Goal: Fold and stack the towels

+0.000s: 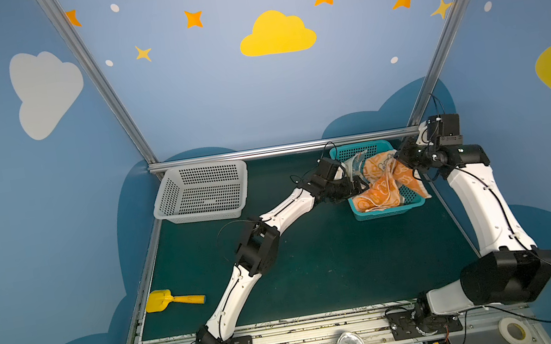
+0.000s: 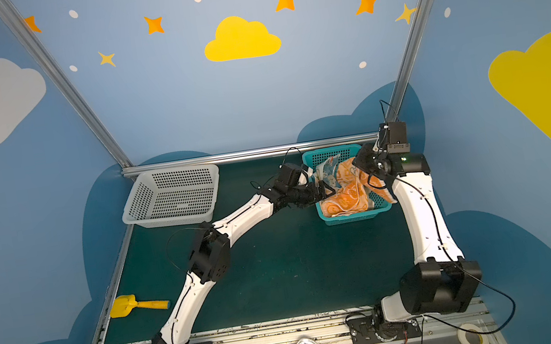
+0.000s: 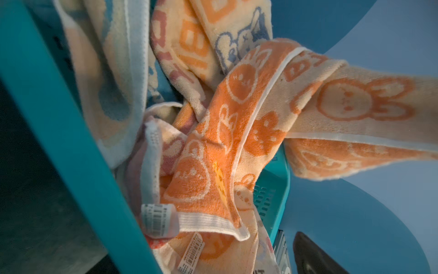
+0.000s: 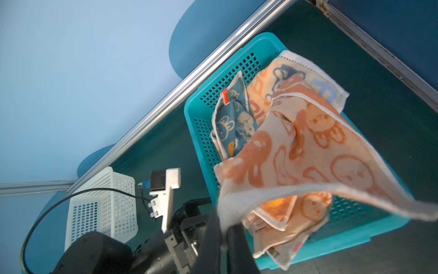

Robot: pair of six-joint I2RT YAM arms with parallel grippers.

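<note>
Right hand (image 4: 224,231) pinches the orange bunny towel (image 4: 308,151) over the teal basket (image 1: 383,213) at the bench's two o'clock; left hand (image 1: 361,186) gapes wide.

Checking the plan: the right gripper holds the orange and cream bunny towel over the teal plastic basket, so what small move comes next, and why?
Probably open the right gripper. It is shut on the orange and cream bunny towel, whose lower end lies inside the teal perforated plastic basket among the other towels; the left gripper hangs open beside it.
</note>
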